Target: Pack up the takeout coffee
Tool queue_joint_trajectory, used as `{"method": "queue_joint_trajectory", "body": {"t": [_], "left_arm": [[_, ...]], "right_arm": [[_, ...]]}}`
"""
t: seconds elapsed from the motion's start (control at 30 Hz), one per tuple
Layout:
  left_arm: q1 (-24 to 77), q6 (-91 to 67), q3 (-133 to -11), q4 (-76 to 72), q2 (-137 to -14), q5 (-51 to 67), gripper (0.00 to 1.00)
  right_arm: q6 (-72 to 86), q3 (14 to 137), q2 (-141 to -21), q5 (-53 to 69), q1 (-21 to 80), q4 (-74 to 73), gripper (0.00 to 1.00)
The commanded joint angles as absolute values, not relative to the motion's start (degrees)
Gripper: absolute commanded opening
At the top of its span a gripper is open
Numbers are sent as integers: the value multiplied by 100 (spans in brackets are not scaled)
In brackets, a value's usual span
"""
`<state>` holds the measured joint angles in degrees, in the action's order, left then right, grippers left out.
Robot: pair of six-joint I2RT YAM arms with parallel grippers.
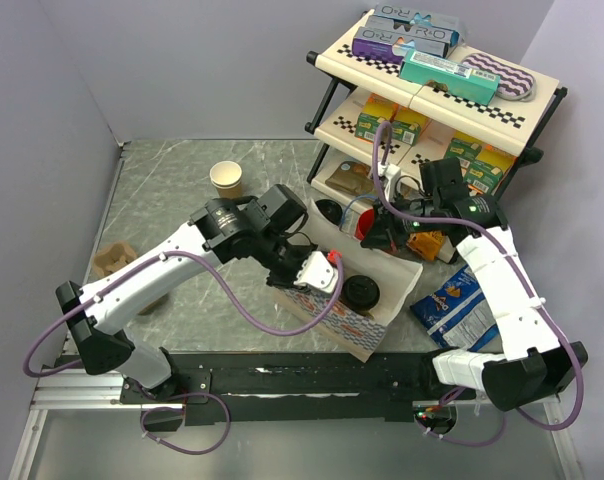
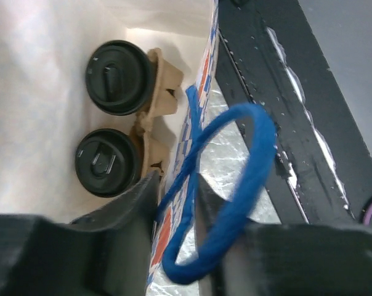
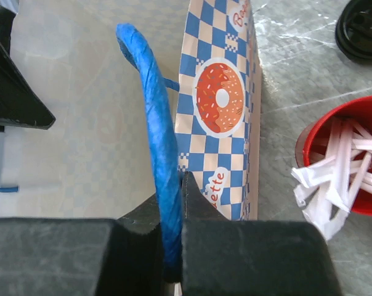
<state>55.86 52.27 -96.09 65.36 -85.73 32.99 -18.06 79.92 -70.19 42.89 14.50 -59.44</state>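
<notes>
Takeout coffee cups [image 2: 119, 77] [image 2: 107, 161], two with black lids, sit side by side in a cardboard carrier [image 2: 164, 92] inside a white paper bag [image 1: 347, 322] printed with blue checks and a doughnut. The right claw [image 3: 172, 203] is clamped on the bag's blue handle [image 3: 154, 117]. The left claw [image 2: 177, 183] straddles another wall of the bag, one finger inside and one outside; whether it pinches the paper cannot be told. The bag rests on a grey marbled table [image 1: 172, 200]. Just behind the bag stands a red cup of stirrers [image 1: 367, 222]. Farther behind the bag is a stocked shelf rack [image 1: 432, 95]. Pale lilac walls [image 1: 182, 60] enclose the table.
</notes>
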Motion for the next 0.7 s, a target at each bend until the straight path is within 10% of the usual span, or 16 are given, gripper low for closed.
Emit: {"method": "queue_joint_trajectory", "body": {"t": [0.0,0.07,0.67], "left_arm": [[5634,5300,-9510,6750,-8543,3533,22],[5643,5256,-9431,6742,-8473,3568,1],[6152,5405,-8402,6064,-7480,2901,1]], "right_arm": [[-1872,8156,-6926,4218,1635,-5845,0],[-1872,8235,-6908,4289,1766,-5862,0],[-1661,8376,-6732,4658,2417,-5704,0]]}}
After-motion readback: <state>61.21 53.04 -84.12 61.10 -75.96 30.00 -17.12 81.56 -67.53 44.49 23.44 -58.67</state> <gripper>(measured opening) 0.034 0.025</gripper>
